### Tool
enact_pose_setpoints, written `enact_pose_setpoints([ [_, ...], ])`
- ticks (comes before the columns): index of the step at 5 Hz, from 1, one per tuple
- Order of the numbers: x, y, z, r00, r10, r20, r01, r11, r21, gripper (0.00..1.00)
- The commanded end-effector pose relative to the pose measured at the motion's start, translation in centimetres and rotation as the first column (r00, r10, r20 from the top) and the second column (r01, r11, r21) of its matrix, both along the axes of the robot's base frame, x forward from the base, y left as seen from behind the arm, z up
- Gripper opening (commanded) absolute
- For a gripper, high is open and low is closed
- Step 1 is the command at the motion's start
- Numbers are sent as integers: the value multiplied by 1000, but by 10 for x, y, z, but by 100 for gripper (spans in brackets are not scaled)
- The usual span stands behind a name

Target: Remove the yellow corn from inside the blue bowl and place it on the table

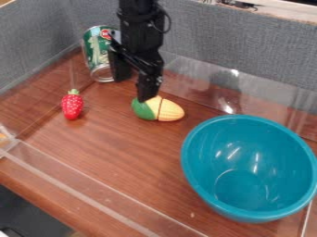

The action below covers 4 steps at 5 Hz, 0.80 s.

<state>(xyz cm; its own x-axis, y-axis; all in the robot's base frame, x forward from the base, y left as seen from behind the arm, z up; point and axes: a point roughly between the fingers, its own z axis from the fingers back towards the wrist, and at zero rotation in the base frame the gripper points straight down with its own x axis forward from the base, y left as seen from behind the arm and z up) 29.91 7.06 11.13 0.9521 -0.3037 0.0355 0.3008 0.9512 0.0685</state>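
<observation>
So from my seat the gripper [133, 81] has its jaws spread wide with nothing in them, one fingertip just above the yellow corn [158, 109]. The corn's lying on the table [99, 153], beside the blue bowl [249, 168], not inside it.

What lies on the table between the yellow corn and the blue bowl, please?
Nothing: in the camera view, only bare table separates the yellow corn from the blue bowl.

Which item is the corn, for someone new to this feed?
Start at the big blue bowl at the right front and look up-left across the table. The yellow corn lies just below the open gripper: oval, yellow-orange with a green end, unlike the red strawberry and green can.
</observation>
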Motion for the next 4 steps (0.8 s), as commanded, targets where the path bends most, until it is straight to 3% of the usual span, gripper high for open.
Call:
enact_pose_setpoints([
  [1,11,11,24,995,25,96,-27,999,20,100],
  [2,16,19,19,994,35,104,-38,999,23,100],
  [4,15,11,16,986,127,105,-130,991,21,100],
])
